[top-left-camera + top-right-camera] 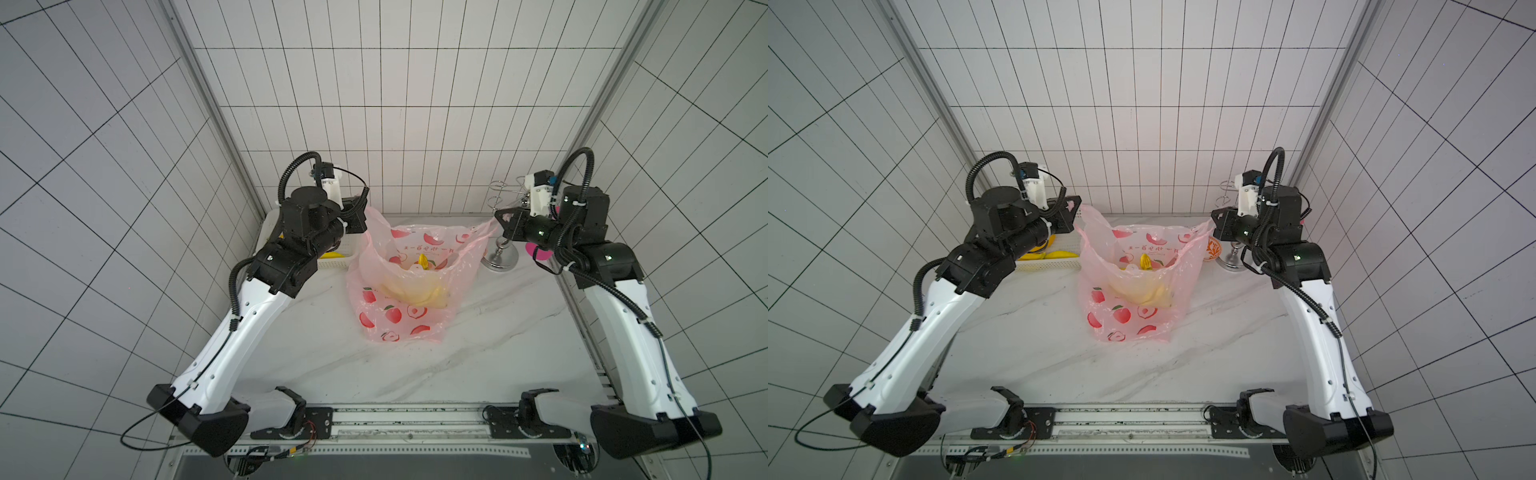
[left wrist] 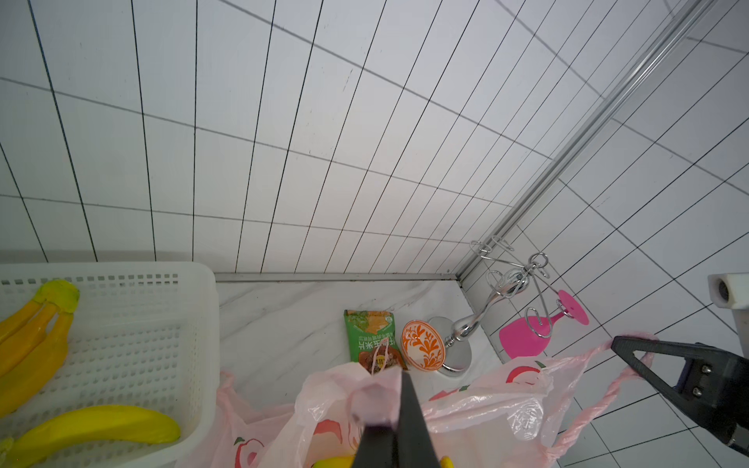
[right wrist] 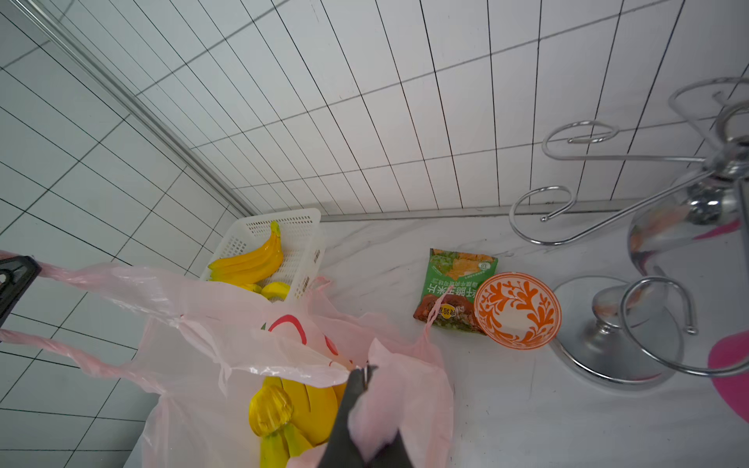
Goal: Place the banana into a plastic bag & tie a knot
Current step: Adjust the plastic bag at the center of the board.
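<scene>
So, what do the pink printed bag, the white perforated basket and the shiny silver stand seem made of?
Pink printed bag: thin glossy plastic film; translucent, crinkled.
White perforated basket: probably moulded matte plastic; regular holes.
Shiny silver stand: likely chromed metal; mirror reflections.

The left arm (image 1: 249, 324) and the right arm (image 1: 631, 316) are held in mirrored poses. In both top views each white link is seen rising from the near edge to a bent elbow, and each black forearm is turned inward toward the other.

The left gripper (image 1: 365, 216) is pointed toward the right side and the right gripper (image 1: 497, 216) toward the left, at about the same height and well apart. Both wrists are kept roughly level.

In the left wrist view, the left gripper (image 2: 399, 389) is seen with its jaws pressed together on a pinched handle of the plastic bag (image 1: 399, 291). The right gripper (image 3: 364, 370) is likewise clamped on the opposite handle.
</scene>
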